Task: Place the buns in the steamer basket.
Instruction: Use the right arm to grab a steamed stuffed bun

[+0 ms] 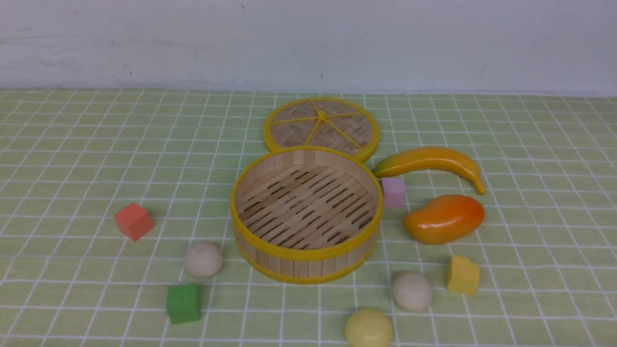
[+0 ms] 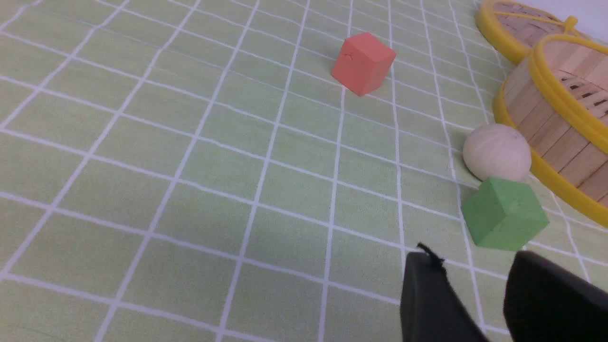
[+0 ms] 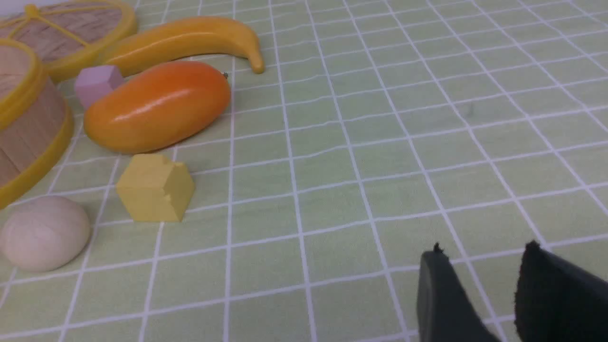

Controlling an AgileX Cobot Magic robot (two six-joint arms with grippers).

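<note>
The steamer basket (image 1: 250, 193) stands empty in the middle of the cloth; its wall also shows in the left wrist view (image 2: 546, 118) and the right wrist view (image 3: 28, 137). One off-white bun (image 1: 203, 259) lies at its near left, also in the left wrist view (image 2: 497, 152). A second off-white bun (image 1: 412, 291) lies at its near right, also in the right wrist view (image 3: 43, 232). The pale yellow bun (image 1: 368, 328) lies nearest the front edge. Neither arm shows in the front view. My left gripper (image 2: 475, 259) is open and empty, short of a green cube. My right gripper (image 3: 482, 254) is open and empty over bare cloth.
The woven lid (image 1: 321, 126) lies behind the basket. A banana (image 1: 431, 161), a mango (image 1: 443, 218), a pink cube (image 1: 394, 191) and a yellow cube (image 1: 463, 275) are at the right. A red cube (image 1: 133, 220) and a green cube (image 1: 183, 302) are at the left.
</note>
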